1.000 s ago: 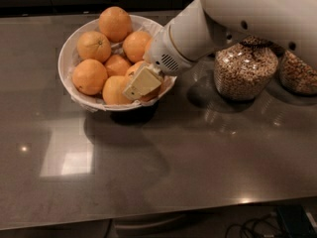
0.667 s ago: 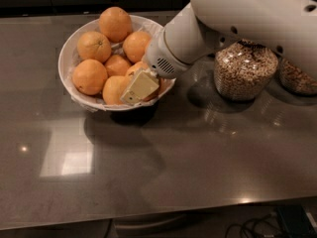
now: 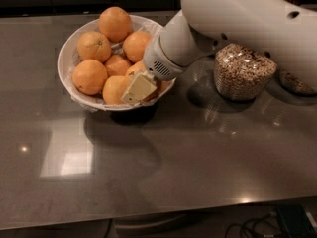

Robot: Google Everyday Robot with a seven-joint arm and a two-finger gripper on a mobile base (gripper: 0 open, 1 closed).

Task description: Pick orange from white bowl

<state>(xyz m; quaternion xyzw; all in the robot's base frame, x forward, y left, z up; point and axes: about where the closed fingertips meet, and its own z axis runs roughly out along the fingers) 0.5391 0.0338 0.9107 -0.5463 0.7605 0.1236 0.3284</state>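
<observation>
The gripper [image 3: 138, 87], whose grip I cannot tell, sits at the white bowl's [image 3: 67, 53] near-right side, crowded by oranges [image 3: 90, 76], with a cereal jar [image 3: 242, 76] to the right.

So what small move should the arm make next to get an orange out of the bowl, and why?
Probably a short, slow lift straight up, after closing the fingers around the orange if they don't already hold it. The gripper sits low at the front right of the white bowl, against the front orange, with other oranges packed close beside it. A sideways pull might knock them or drag the bowl. I cannot tell whether it has a firm hold yet.
</observation>
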